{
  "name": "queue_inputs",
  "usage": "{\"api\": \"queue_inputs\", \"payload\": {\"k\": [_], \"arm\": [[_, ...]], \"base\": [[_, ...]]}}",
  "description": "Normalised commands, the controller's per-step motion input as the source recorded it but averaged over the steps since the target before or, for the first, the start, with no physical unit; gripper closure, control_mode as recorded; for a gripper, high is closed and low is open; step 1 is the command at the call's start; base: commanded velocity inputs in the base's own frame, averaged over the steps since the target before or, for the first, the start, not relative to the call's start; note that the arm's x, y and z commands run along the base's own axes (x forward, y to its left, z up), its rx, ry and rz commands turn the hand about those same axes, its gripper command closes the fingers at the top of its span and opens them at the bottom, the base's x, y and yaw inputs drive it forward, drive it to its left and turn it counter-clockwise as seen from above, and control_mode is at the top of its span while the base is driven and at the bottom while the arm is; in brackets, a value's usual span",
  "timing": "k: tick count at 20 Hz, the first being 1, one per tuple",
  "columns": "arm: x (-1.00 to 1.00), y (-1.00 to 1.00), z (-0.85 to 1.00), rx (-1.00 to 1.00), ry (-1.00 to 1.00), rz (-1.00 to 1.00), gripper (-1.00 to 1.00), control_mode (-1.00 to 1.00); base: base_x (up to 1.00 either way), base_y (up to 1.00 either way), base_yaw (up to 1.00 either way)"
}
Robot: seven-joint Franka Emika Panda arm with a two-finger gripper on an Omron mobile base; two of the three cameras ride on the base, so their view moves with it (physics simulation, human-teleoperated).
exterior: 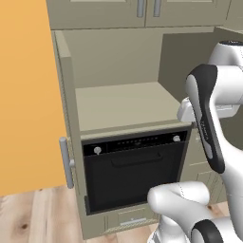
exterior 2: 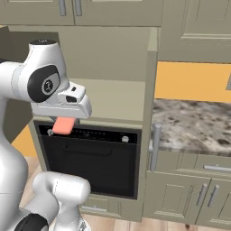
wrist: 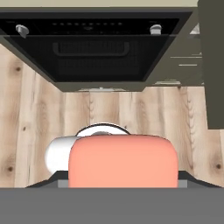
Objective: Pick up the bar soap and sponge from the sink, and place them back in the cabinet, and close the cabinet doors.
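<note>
My gripper [exterior 2: 63,125] is shut on the salmon-pink bar soap [exterior 2: 63,126], which hangs below the hand just in front of the oven's control strip. In the hand view the bar soap [wrist: 124,162] spans the lower middle and the fingertips show on both sides of it. The cabinet stands open, its beige shelf [exterior: 121,104] bare above the oven. The left door [exterior: 63,95] shows edge-on with its steel handle [exterior: 67,162]. The right door [exterior 2: 152,90] is also edge-on, swung outward. The hand is a little above shelf height, at the opening's right side. The sponge and the sink are out of view.
A black-fronted oven [exterior: 133,168] sits under the shelf, its front [wrist: 105,52] above wood floor [wrist: 26,109]. A speckled stone counter [exterior 2: 194,122] lies right of the cabinet. Shorter doors with paired handles [exterior: 147,7] run above. An orange wall [exterior: 26,95] is at the left.
</note>
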Motion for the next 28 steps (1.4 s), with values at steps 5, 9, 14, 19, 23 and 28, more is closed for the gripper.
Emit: {"api": "queue_inputs", "payload": {"k": [5, 9, 14, 19, 23, 28], "arm": [[0.0, 0.0, 0.0, 0.0, 0.0, 0.0, 1.0, 1.0], [0.0, 0.0, 0.0, 0.0, 0.0, 0.0, 1.0, 1.0], [0.0, 0.0, 0.0, 0.0, 0.0, 0.0, 1.0, 1.0], [0.11, 0.1, 0.0, 0.0, 0.0, 0.03, 1.0, -1.0], [0.35, 0.13, 0.0, 0.0, 0.0, 0.03, 1.0, -1.0], [0.48, 0.15, 0.0, 0.0, 0.0, 0.01, 1.0, -1.0]], "base": [[0.0, 0.0, 0.01], [0.0, 0.0, 0.02], [0.0, 0.0, 0.03], [0.0, 0.0, 0.01], [0.0, 0.0, 0.0], [0.0, 0.0, 0.0]]}}
